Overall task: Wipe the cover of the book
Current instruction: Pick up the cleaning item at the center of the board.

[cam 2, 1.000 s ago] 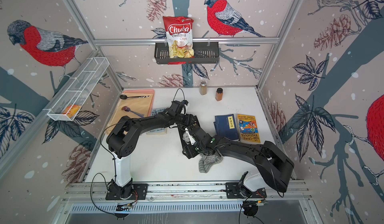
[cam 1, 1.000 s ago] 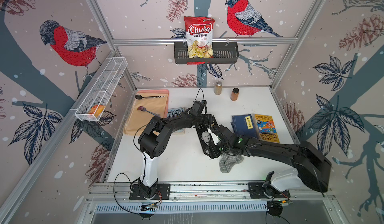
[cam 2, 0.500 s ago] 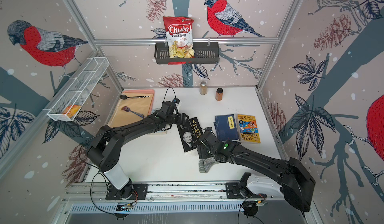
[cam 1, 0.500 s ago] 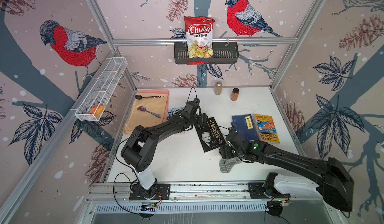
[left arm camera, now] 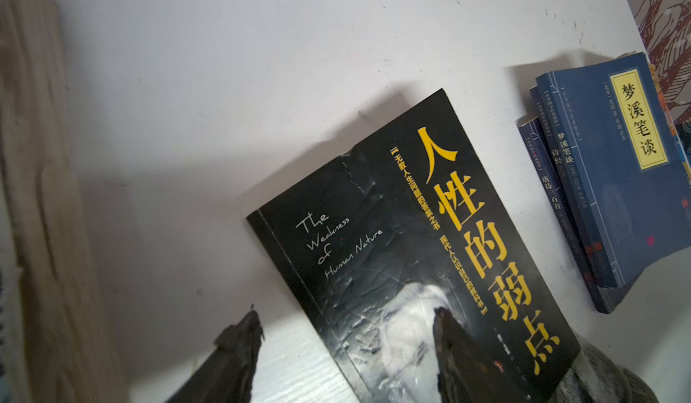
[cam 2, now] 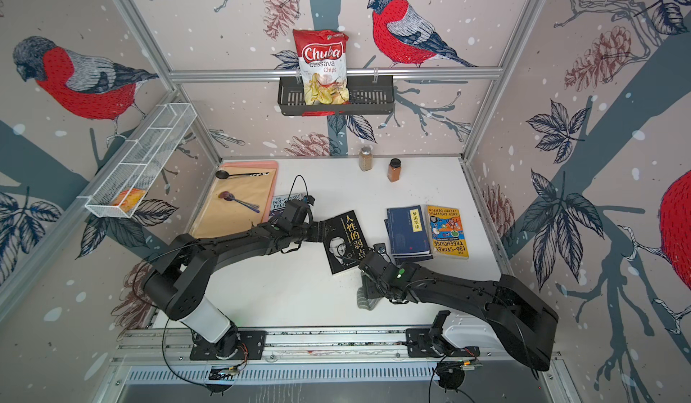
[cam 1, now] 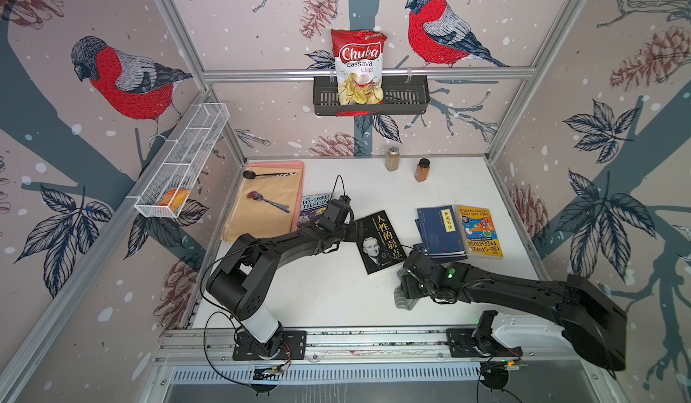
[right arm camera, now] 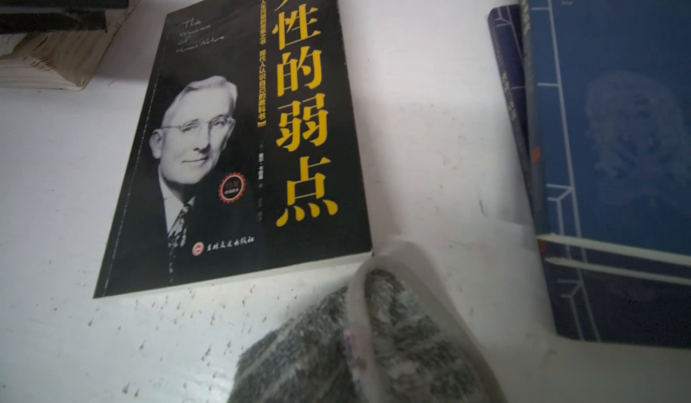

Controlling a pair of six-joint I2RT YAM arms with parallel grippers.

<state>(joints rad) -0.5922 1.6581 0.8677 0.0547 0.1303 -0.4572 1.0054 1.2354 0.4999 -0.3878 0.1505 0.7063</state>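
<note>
Book: black book (cam 1: 381,242) flat on white table (cam 1: 329,289), cover up
Left gripper (left arm camera: 344,345): jaws apart, straddling black book's spine edge
Right gripper (cam 1: 409,289): beside black book's bottom corner, on grey cloth (right arm camera: 318,345); grip cannot be told

From my end the black paperback (cam 1: 381,242) lies flat and face up on the white table (cam 1: 318,292); yellow Chinese title, portrait photo, creased cover; the grey cloth (cam 1: 405,300) is bunched just beside its bottom corner.

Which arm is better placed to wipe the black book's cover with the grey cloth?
Right. The right gripper is at the grey cloth, off the near corner of the black book. The left gripper is open at the book's spine edge, away from the cloth.
</note>
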